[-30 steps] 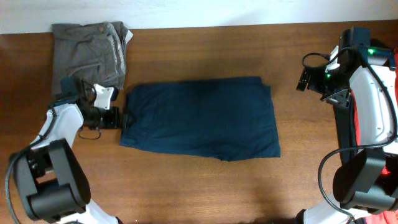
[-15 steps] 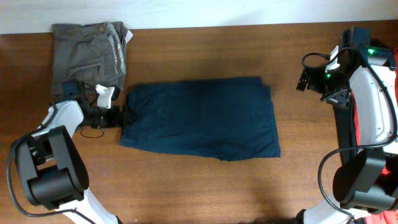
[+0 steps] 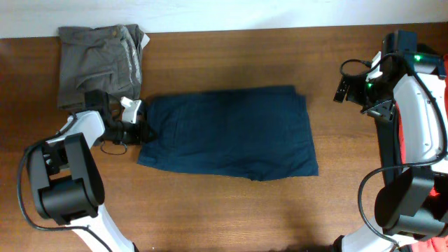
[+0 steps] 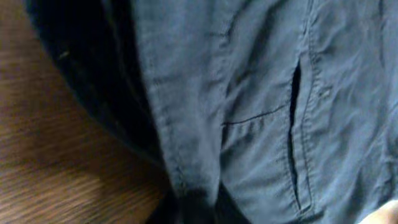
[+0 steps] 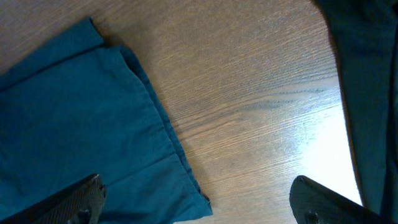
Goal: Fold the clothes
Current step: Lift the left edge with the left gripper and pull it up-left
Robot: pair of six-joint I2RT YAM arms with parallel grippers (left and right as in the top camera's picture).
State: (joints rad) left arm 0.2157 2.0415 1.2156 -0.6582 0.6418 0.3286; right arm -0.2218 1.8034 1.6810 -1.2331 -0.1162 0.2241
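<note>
The navy blue garment (image 3: 231, 133) lies spread flat in the middle of the table, folded to a rough rectangle. My left gripper (image 3: 140, 131) is at its left edge, shut on a pinch of the navy fabric (image 4: 193, 186), and a seam and a pocket slit (image 4: 293, 130) fill the left wrist view. My right gripper (image 3: 341, 91) hovers open well above the table at the far right, fingers (image 5: 81, 199) wide apart over bare table to the right of the garment, holding nothing. Grey-khaki trousers (image 3: 101, 59) lie folded at the back left.
Red fabric (image 3: 442, 70) shows at the right edge of the table behind my right arm. Bare wooden tabletop (image 3: 231, 210) runs along the front and between the navy garment and the right arm. A dark shape (image 5: 367, 93) fills the right side of the right wrist view.
My left gripper has slid right onto the navy garment's left edge and shut on it. The garment has shifted slightly right. The right arm has not moved.
</note>
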